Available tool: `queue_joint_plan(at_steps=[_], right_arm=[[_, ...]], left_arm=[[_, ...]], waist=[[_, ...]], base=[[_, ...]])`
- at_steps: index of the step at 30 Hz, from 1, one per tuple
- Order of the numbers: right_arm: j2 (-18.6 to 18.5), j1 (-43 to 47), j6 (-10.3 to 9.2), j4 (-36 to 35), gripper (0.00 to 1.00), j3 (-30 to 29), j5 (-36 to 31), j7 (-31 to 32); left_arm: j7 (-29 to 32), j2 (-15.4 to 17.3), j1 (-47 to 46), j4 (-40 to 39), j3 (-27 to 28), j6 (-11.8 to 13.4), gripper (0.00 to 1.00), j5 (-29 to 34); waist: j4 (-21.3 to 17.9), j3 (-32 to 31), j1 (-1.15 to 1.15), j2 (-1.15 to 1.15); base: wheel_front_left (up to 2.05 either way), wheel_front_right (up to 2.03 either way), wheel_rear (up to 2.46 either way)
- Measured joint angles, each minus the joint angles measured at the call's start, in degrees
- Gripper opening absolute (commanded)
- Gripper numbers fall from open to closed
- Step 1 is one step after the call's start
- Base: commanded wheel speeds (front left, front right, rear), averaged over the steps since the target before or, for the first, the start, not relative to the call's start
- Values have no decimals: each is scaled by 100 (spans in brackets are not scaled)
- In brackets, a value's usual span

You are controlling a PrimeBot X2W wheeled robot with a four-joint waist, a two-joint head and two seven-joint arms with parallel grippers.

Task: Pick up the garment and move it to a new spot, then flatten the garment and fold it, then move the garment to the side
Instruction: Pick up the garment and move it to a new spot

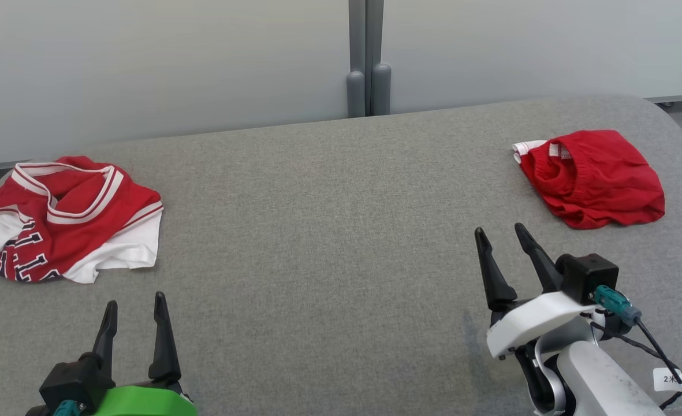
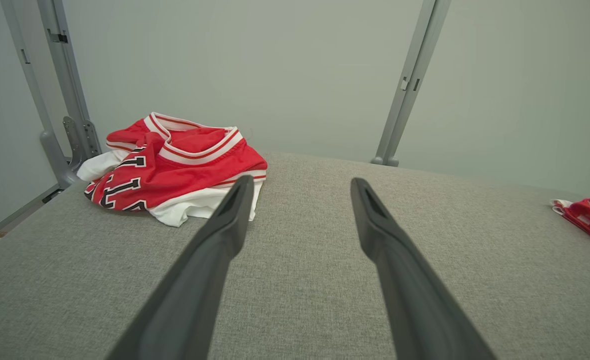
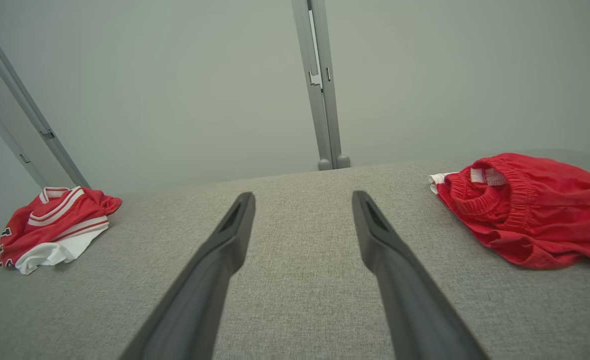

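Jersey (image 1: pixel 69 219), red and white with dark lettering, crumpled in a heap at the far left of the grey fabric-covered table (image 1: pixel 317 231), close to its left edge. Red shorts (image 1: pixel 597 179) bunched at the far right, elastic waistband turned leftward, a scrap of white showing at the far-left corner. Well apart from each other, with bare grey cloth between. Unclear which of the two is meant to be moved.

Left gripper (image 1: pixel 135 300) at the near left, held well above the table, just on the near side of the jersey and not touching it; jaws spread wide, nothing between them. Right gripper (image 1: pixel 499 230) at the near right, near and left of the shorts, clear of them; jaws likewise spread wide and empty.

Pale panel wall with a grey post (image 1: pixel 366 58) beyond the far edge.
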Motion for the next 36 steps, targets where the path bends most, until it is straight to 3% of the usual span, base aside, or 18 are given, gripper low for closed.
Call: queue_joint_plan(at_steps=[36], right_arm=[[198,376,-3,-172,100,-188,-370,0]], left_arm=[[-102,0,36,216,-25,0,100,-57]], waist=[[92,-61,0,0]], base=[[0,0,0]])
